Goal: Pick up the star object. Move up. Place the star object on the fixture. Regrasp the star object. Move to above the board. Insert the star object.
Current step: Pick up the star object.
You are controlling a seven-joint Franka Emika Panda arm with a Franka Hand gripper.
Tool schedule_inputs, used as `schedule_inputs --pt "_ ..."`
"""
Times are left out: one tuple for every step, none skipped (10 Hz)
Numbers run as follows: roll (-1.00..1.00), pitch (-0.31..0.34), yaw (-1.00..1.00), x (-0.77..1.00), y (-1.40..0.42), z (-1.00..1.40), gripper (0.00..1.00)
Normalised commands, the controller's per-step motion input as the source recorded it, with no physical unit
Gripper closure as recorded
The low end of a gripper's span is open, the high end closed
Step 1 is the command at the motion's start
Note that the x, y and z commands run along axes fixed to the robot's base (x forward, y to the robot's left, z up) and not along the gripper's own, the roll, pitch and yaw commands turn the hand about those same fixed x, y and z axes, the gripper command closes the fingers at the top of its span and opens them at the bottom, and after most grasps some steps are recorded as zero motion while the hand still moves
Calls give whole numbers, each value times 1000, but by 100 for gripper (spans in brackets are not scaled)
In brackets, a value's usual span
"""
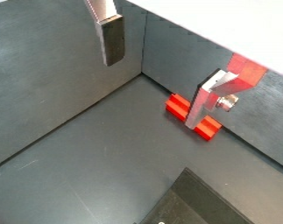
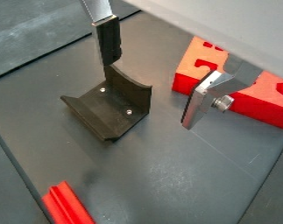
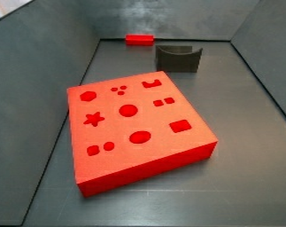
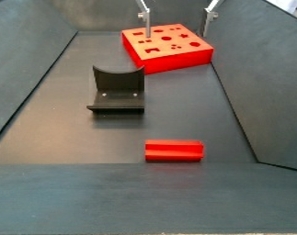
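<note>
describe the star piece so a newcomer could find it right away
Start at the big red board with cut-out shapes, then the dark fixture. Past it, alone on the grey floor, lies the star object, a small red ridged bar. The end effector hangs open above the floor near the fixture.

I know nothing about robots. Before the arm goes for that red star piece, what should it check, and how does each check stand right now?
1. Jaws open with nothing between them: ok. The gripper shows both fingers spread and empty.
2. Star object free to grab: ok. It lies alone on the floor, apart from the fixture.
3. Gripper above the star object: not ok. It hangs over the floor near the fixture, not over the piece.
4. Fixture empty: ok.
5. Star-shaped hole in the board unblocked: ok.
6. Which way the piece's star outline faces: cannot tell.
</note>
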Motion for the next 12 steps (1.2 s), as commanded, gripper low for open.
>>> schedule_inputs --pt "-137 -74 -257 -220 534 -223 0" --pt "0 -29 -440 -143 531 -517 0" --pt "0 -9 -560 -40 443 -600 0" --pt "0 0 -511 43 520 -751 0" --pt "0 0 -437 66 591 -769 0" --pt "0 29 -429 360 560 -823 0" --pt "0 27 -543 454 429 -700 0" --pt "0 3 -606 483 357 -603 0" --pt "0 0 -649 491 320 -460 0" --pt "0 0 -697 517 274 -400 0" --pt "-40 -11 -709 374 254 -166 0" --pt "7 -1 0 0 0 0 0"
